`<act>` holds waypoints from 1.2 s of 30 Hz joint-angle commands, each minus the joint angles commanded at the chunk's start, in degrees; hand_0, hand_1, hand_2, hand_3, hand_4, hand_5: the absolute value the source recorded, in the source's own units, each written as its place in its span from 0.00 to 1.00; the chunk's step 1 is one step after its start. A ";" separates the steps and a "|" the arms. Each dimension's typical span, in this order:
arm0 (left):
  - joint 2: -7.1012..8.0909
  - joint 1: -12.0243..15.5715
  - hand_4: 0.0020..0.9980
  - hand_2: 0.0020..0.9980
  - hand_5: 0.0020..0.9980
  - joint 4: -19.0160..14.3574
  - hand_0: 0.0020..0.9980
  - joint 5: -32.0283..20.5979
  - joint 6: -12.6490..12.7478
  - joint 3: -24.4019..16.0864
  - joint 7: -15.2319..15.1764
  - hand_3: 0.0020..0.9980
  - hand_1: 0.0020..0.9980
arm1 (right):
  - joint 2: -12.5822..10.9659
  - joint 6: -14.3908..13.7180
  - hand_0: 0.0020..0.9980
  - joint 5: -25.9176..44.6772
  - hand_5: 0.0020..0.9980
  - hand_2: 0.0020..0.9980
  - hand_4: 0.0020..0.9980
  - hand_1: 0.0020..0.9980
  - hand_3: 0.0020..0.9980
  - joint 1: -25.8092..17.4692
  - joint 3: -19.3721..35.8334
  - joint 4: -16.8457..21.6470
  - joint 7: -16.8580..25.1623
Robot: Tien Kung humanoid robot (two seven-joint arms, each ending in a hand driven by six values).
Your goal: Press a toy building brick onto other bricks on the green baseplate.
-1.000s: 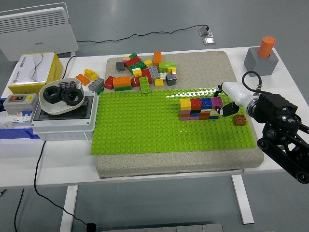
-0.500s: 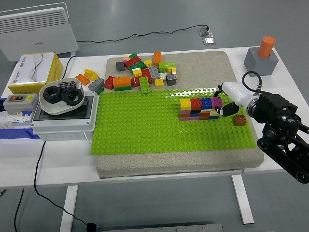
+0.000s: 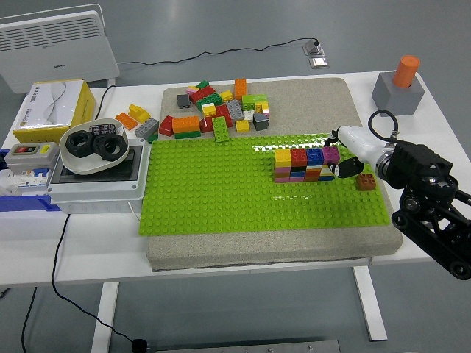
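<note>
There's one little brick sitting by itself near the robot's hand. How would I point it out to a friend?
Start at the big green baseplate in the middle of the table and follow it to its right edge, past the stacked wall of coloured bricks. Just right of that wall, beside the robot's right hand, sits a single brown brick. It is the only brown one there, and it stands alone.

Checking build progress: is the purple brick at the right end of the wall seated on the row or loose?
Looks seated: the purple brick sits level with the blue brick beside it, right hand against it.

Black jointed right arm [image 3: 430, 213], boxy wrist housing, looping black cable, white-shelled hand [image 3: 352, 151] (dark fingertips)
</note>
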 joint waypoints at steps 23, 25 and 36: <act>-0.01 0.03 0.53 0.61 0.57 0.20 0.77 0.46 -0.13 0.26 0.12 0.48 0.70 | -0.22 -0.75 0.79 0.88 0.31 0.85 0.95 0.79 0.96 -1.21 3.18 1.73 1.60; -0.04 0.07 0.53 0.61 0.57 0.19 0.77 0.42 -0.11 0.28 0.12 0.48 0.70 | -0.33 -0.94 0.79 1.39 0.31 0.85 0.95 0.79 0.96 -1.73 3.76 2.18 2.49; -0.15 0.28 0.53 0.61 0.57 0.03 0.77 0.01 -0.12 0.09 0.02 0.48 0.70 | -1.71 -2.03 0.81 -1.71 0.71 0.85 1.00 0.80 0.71 -6.91 8.53 8.06 4.74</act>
